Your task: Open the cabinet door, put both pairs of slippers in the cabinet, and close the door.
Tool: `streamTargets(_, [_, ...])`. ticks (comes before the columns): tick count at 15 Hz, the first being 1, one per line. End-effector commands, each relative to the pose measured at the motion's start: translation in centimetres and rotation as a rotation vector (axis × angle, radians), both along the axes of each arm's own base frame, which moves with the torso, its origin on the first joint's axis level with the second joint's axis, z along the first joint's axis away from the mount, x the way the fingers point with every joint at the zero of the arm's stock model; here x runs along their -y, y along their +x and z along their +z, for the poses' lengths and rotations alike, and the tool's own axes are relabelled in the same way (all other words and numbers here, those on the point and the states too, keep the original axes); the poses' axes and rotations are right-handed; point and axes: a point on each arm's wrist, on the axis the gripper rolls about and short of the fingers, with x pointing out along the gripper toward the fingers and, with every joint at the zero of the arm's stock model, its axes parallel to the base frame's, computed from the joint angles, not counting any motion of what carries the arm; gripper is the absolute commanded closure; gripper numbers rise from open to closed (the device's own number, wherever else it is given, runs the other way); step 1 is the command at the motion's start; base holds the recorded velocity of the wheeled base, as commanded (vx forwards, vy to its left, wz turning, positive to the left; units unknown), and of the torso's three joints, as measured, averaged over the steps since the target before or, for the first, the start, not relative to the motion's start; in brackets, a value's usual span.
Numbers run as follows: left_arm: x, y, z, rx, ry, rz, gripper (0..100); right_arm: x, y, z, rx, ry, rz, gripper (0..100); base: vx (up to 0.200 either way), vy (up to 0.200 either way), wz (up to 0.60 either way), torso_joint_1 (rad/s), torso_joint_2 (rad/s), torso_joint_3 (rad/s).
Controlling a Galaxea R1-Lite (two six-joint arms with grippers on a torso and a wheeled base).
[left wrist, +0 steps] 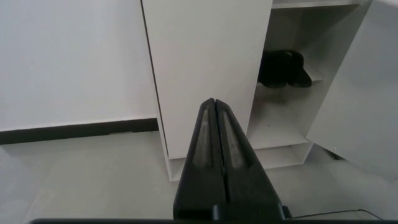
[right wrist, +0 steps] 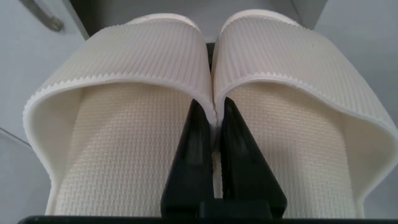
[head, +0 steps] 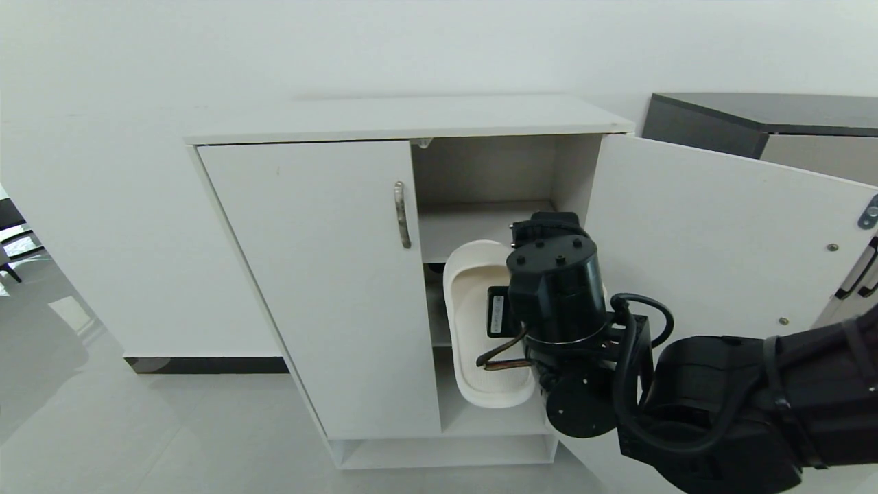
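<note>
Right hand point(right wrist: 214, 115) is pinched tight on the cream slippers point(right wrist: 124, 118), clamping the touching inner edges of both uppers so the pair hangs as one bundle. I judge them light, soft and bendy, with a ribbed weave that should give fair friction. That shared seam looks the sensible place to hold, though either shoe could sag or slide out on a fast swing. Left hand point(left wrist: 214, 109) is pressed together with nothing in it, back from the cabinet point(head: 411, 116). Farther on, the cream pair sits in the open right half beside the swung-out right door point(head: 720, 233), and black slippers point(left wrist: 285, 70) rest on a shelf point(left wrist: 314, 79) inside.
</note>
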Motion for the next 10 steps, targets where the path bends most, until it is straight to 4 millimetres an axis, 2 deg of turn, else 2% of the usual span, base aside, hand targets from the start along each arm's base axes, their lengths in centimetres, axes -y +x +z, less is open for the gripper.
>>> streamTargets(1, [0.0, 0.0, -0.01, -0.001, 0.001, 0.0, 100, -0.24, 0.2, -1.07, -0.017, -0.026, 0.0, 100, 0.0, 0.0, 0.0, 0.0, 0.0, 0.0])
streamTargets(4, [0.0, 0.0, 0.0, 0.001, 0.001, 0.0, 100, -0.66, 0.49, -1.88, -0.003, -0.022, 0.001, 100, 0.0, 0.0, 0.0, 0.0, 0.0, 0.0])
streamTargets(10, [0.0, 0.0, 0.0, 0.001, 0.001, 0.0, 100, -0.76, 0.42, -1.72, 0.008, -0.012, 0.005, 100, 0.0, 0.0, 0.0, 0.0, 0.0, 0.0])
